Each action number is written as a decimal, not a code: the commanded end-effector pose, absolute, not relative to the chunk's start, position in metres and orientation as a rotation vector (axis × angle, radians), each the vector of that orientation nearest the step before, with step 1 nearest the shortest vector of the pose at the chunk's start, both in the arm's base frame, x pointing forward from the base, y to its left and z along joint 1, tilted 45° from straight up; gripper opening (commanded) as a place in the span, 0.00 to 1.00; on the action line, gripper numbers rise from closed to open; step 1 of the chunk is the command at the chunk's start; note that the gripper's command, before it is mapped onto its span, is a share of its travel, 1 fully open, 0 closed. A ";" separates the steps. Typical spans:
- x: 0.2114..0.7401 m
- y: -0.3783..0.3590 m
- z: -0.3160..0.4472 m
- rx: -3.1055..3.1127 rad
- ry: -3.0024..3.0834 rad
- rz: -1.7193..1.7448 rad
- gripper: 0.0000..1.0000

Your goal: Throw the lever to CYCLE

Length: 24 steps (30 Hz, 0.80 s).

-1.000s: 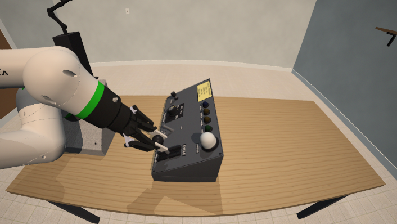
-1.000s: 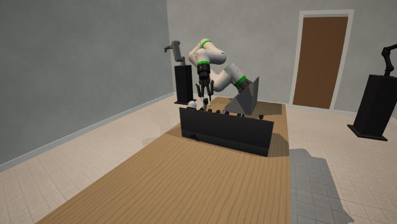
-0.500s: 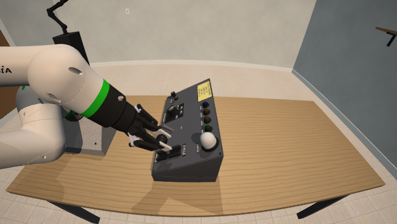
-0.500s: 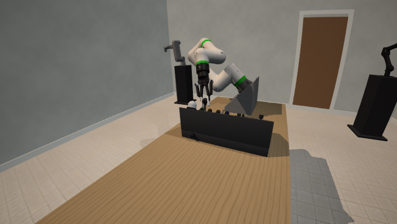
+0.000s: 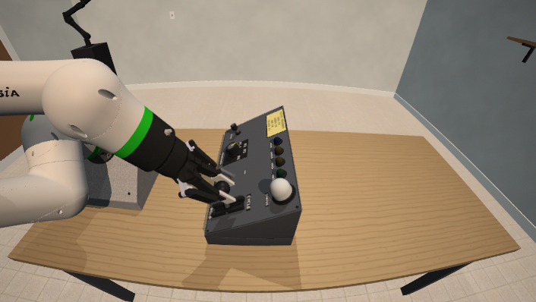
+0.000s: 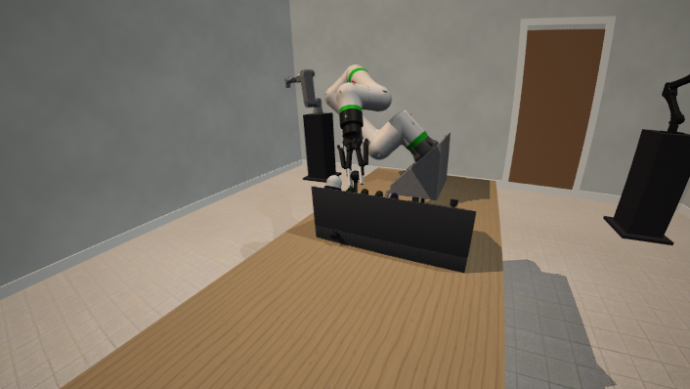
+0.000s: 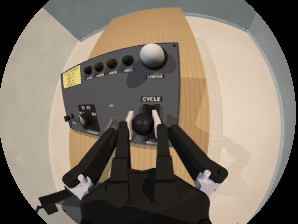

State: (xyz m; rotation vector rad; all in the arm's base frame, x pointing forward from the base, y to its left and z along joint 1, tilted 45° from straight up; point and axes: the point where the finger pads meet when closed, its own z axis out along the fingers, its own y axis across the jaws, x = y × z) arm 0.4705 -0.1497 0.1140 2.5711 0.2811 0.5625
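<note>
A dark sloped console [image 5: 258, 178] stands on the wooden table. Its lever has a black ball knob [image 5: 222, 187] above a slot [image 5: 228, 208] at the console's near-left corner, beside a white CYCLE label [image 5: 248, 202]. My gripper [image 5: 224, 186] is shut on the lever's knob, one white-tipped finger on each side. In the wrist view the knob [image 7: 141, 124] sits between the fingertips, just below the CYCLE label [image 7: 152, 99]. In the exterior view I see only the console's back [image 6: 393, 225], with the gripper [image 6: 354, 171] above its left end.
On the panel are a large white STATUS lamp [image 5: 281, 189], a column of round coloured buttons [image 5: 279, 156], a rotary selector [image 5: 232, 149], small toggles [image 5: 234, 128] and a yellow plate [image 5: 275, 122]. The arm's grey base block [image 5: 121, 186] stands to the console's left.
</note>
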 end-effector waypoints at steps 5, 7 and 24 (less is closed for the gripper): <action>0.472 -0.150 0.114 2.571 0.281 0.562 0.00; 0.473 -0.150 0.114 2.571 0.281 0.562 0.00; 0.474 -0.150 0.114 2.571 0.281 0.562 0.00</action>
